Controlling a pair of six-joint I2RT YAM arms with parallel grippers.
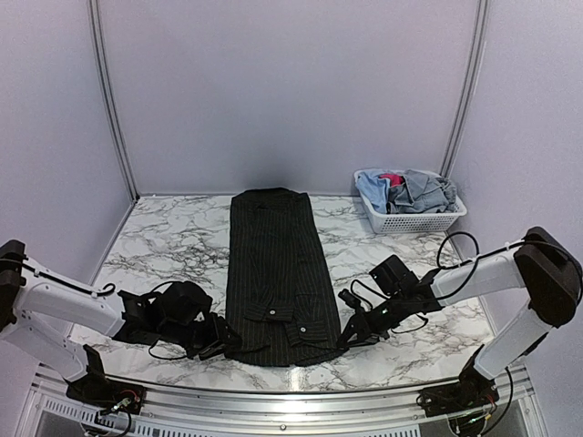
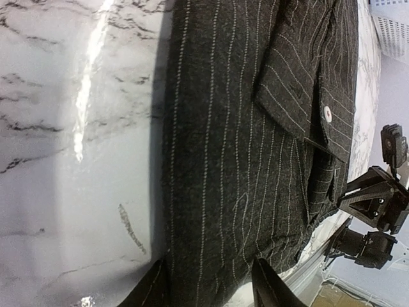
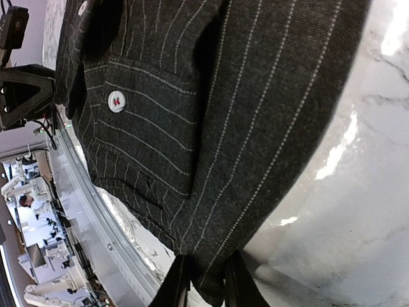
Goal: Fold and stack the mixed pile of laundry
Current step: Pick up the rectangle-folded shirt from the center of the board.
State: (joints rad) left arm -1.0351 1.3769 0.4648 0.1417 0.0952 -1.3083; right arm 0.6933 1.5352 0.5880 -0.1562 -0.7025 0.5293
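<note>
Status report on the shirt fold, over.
Left end effector open astride near corner of black pinstriped button shirt. Right end effector shut on opposite near corner. White plastic lattice basket far right, not in the way.

The left arm (image 1: 64, 305) and right arm (image 1: 483, 269) share smooth white link shells joined by black joints. A bulky black housing (image 1: 551, 273) caps each arm's elbow. Thin black cables (image 1: 458, 235) loop loosely off the forearms. The left gripper (image 1: 228, 346) and right gripper (image 1: 351, 337) are matt black and angular, with slim tapered jaws. The black bases (image 1: 100, 390) seem to carry fine red wiring, though it is too small to be sure.
</note>
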